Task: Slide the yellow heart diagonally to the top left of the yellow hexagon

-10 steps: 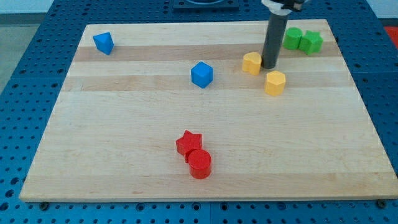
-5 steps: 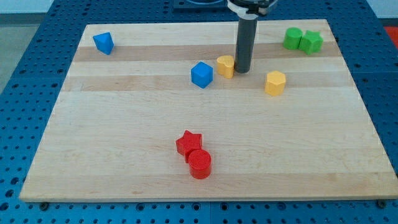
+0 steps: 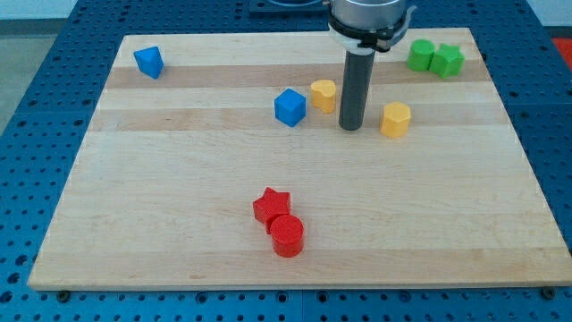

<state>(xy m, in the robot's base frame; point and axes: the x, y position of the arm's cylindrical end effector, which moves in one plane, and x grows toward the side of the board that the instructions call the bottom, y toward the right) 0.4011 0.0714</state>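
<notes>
The yellow heart (image 3: 323, 95) lies on the wooden board, just right of the blue cube (image 3: 290, 107). The yellow hexagon (image 3: 395, 119) lies further to the view's right and slightly lower. My tip (image 3: 350, 126) rests on the board between the two yellow blocks, below and right of the heart and left of the hexagon. It touches neither block.
A blue triangular block (image 3: 148, 62) lies near the top left corner. Two green blocks (image 3: 435, 58) sit together at the top right. A red star (image 3: 271, 205) and a red cylinder (image 3: 287, 236) touch at the bottom middle. The board's edge (image 3: 295, 284) runs along the bottom.
The heart was pushed left from beside the hexagon to next to the blue cube. My tip has since drawn back down and right, away from the heart.
</notes>
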